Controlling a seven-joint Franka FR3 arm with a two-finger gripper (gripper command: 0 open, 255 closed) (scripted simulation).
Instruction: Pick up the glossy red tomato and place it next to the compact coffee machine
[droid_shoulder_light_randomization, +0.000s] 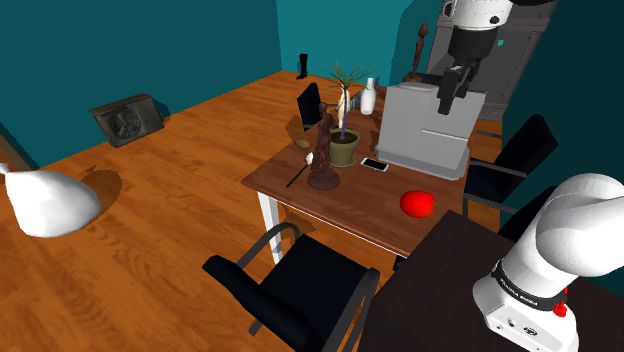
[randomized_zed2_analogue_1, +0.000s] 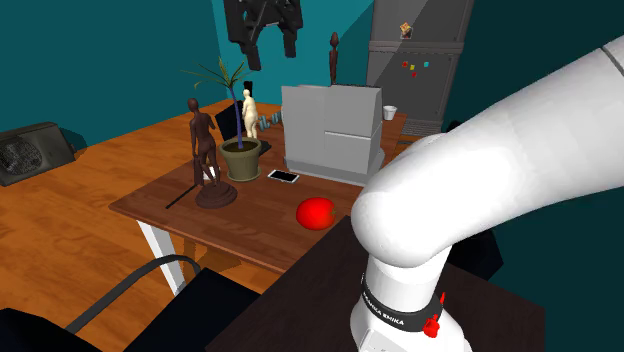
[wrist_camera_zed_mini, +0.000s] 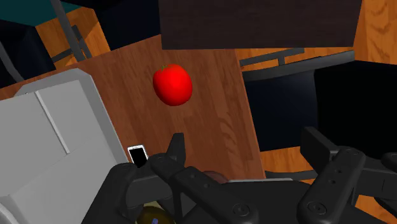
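Hovering high to one side of the grey coffee machine (droid_shoulder_light_randomization: 425, 130), the jaws gaped empty; the shoulder view put the red tomato (droid_shoulder_light_randomization: 418, 203) at its 6 o'clock.

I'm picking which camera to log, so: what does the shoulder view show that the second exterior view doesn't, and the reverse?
Shoulder, not second exterior: a white rounded object on the floor and a black boot. Second exterior, not shoulder: a white cup beside the grey coffee machine, and coloured magnets on a grey cabinet. Both: the red tomato, coffee machine, phone, brown figurine, potted plant and the open gripper.
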